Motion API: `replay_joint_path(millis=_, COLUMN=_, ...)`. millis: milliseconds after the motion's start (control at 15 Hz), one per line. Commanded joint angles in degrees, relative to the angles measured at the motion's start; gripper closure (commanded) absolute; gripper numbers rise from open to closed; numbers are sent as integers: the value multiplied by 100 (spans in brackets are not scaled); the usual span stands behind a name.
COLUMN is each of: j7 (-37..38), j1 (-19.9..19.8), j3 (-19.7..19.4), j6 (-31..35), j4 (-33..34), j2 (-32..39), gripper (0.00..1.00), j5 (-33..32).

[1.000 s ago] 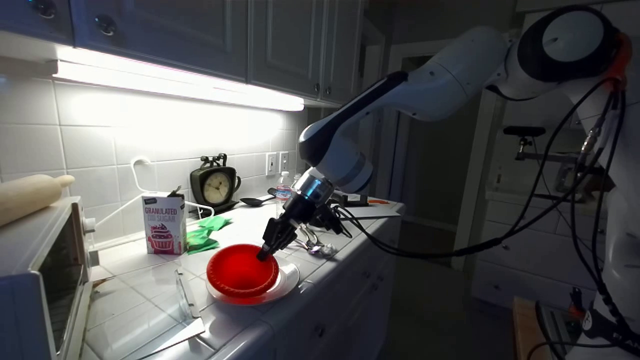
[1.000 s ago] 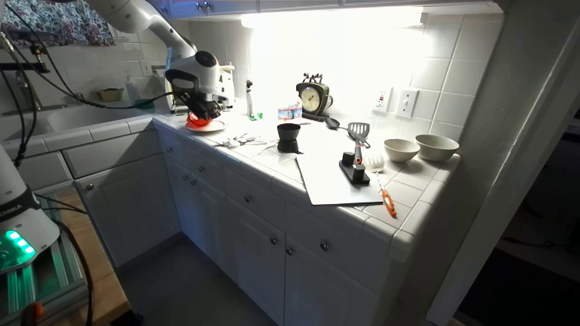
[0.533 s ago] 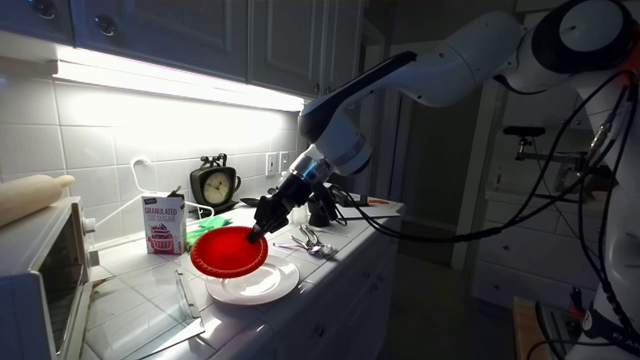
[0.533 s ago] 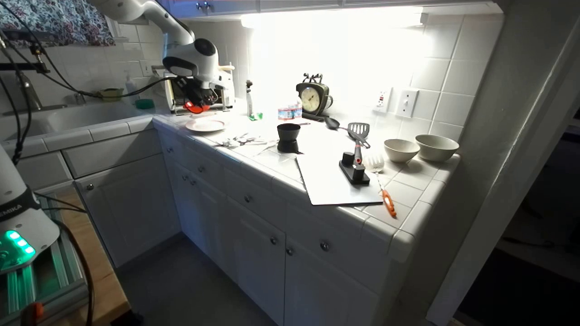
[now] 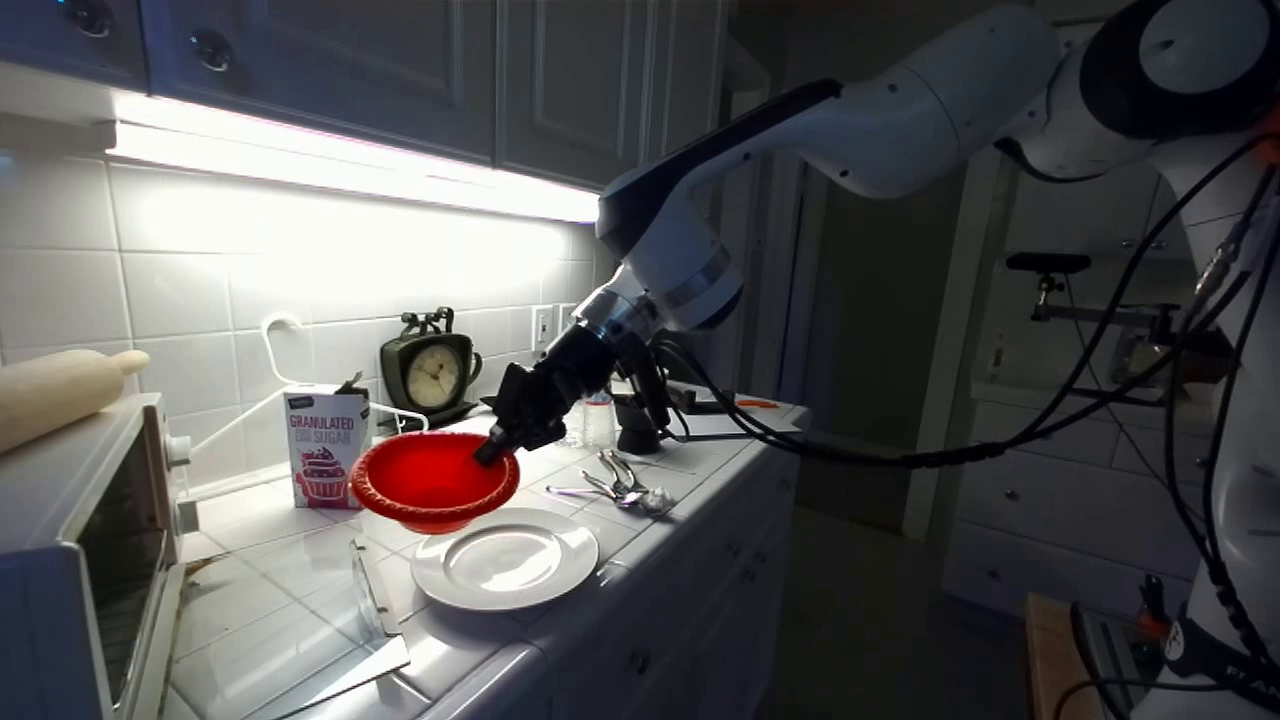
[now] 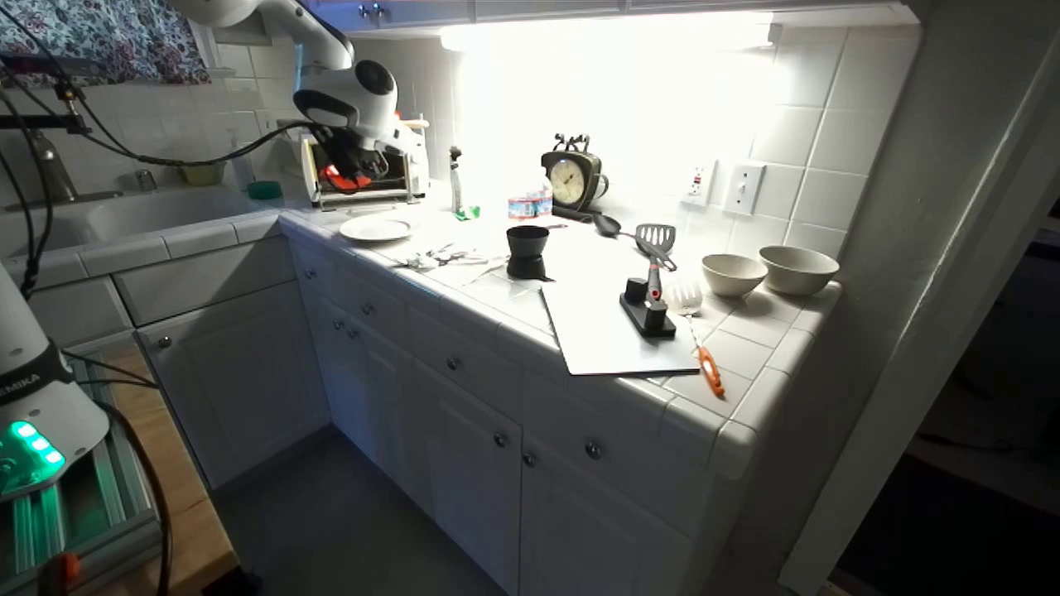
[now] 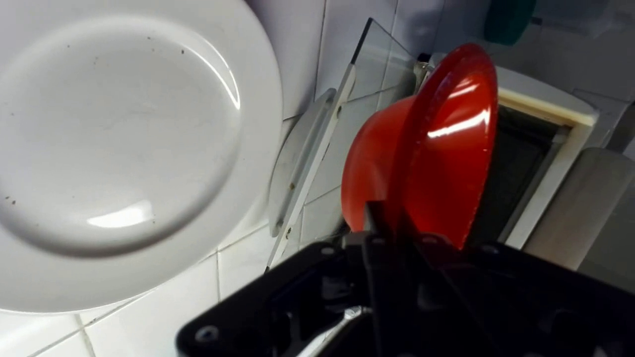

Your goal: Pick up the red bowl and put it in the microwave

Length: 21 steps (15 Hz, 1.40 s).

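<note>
In an exterior view, the gripper (image 5: 489,453) clamps the red bowl (image 5: 430,484) at its 2 o'clock rim, held clear of the plate (image 5: 506,562) — the microwave (image 5: 75,575) lies near the bowl's 9 o'clock, so transfer should proceed that way

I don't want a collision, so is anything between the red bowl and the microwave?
Nothing visible blocks the way from the red bowl, held in the gripper, into the microwave. Its open glass door juts toward the plate, but appears lower than the bowl.
</note>
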Motion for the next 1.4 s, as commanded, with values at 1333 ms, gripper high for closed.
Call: replay_joint_path(millis=1333, j7=548, j1=811, j3=209, j6=1397, j4=1026, j2=934, gripper=99, j5=127)
